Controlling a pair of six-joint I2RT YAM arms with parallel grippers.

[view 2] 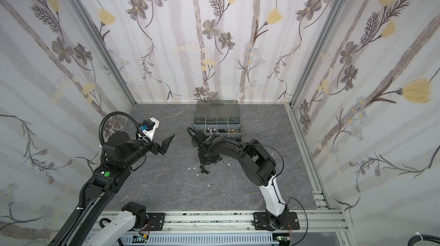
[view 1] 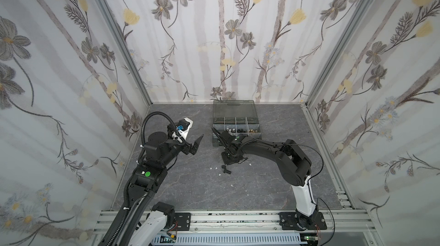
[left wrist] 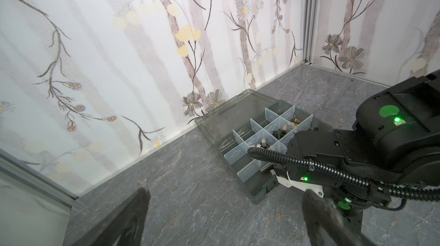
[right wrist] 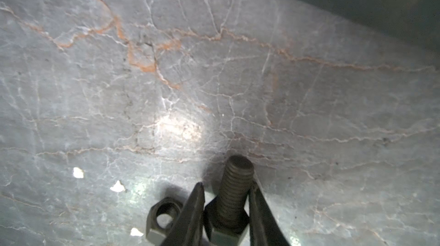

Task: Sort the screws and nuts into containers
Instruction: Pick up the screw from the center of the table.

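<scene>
Pick step: right gripper (right wrist: 227, 183) clamped on black screw (right wrist: 235, 178), lower centre. Next: lift clear of nut (right wrist: 164, 218), carry to containers (view 1: 235, 121).

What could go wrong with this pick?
1. The right gripper grips the bolt near its head, with the shank jutting past the tips; it may pivot or slip on lifting.
2. A hex nut lies right beside one finger and could get dragged or flicked away.

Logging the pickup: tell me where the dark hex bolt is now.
In the right wrist view the hex bolt sits down at the marble table, between the fingers of the right claw, with a black hex nut just outside them.
</scene>
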